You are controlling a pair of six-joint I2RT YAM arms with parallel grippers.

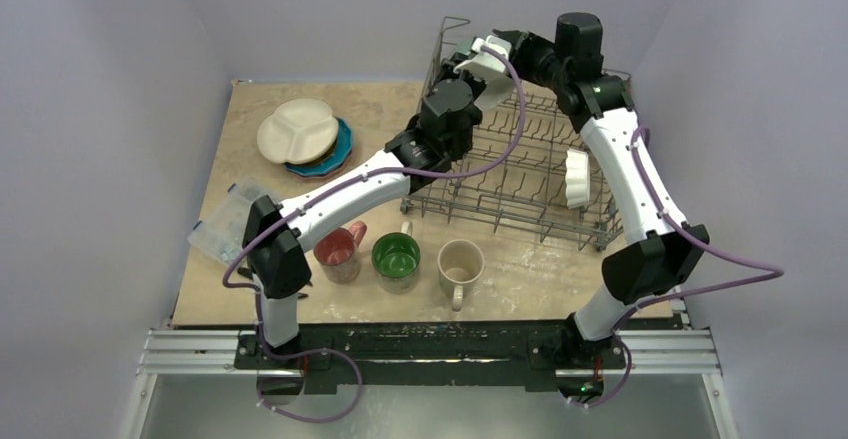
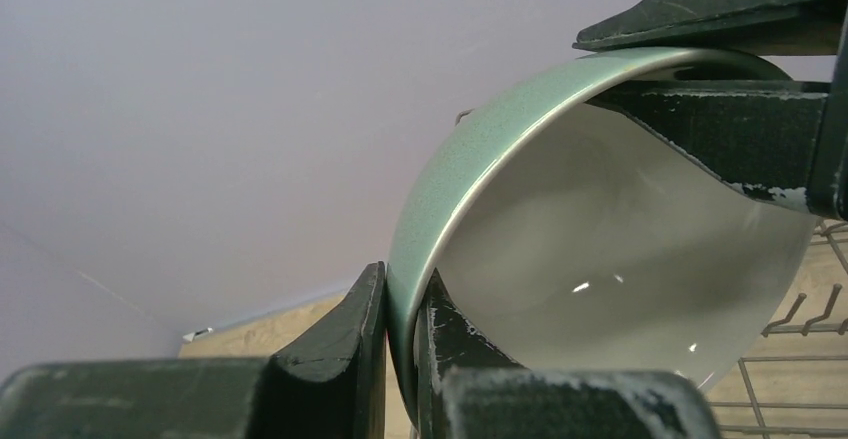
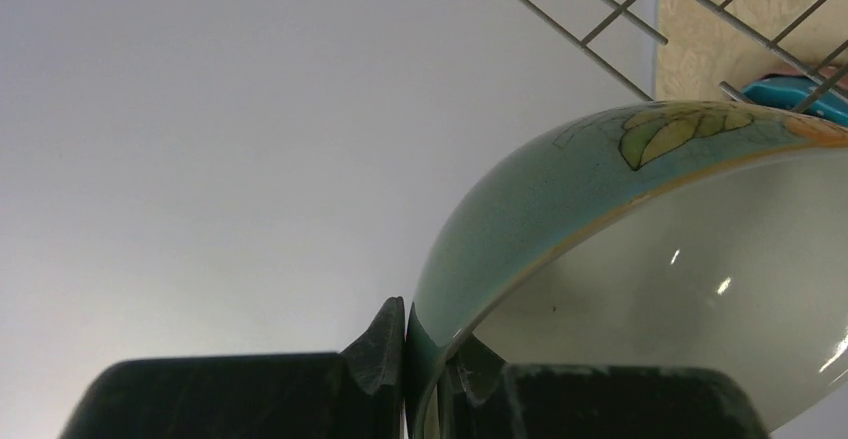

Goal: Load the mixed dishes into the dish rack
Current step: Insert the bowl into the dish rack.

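Observation:
Both grippers hold one teal round bowl with a cream inside above the far left corner of the dish rack. My left gripper is shut on its rim; in the left wrist view the fingers clamp the bowl wall. My right gripper is shut on the opposite rim; in the right wrist view its fingers pinch the bowl. A small white bowl stands in the rack's right side. The red mug, green mug and cream mug stand in front of the rack.
A white divided plate lies on a stack with a blue plate at the table's far left. A clear plastic box sits at the left edge beside the left arm. Walls close in on three sides.

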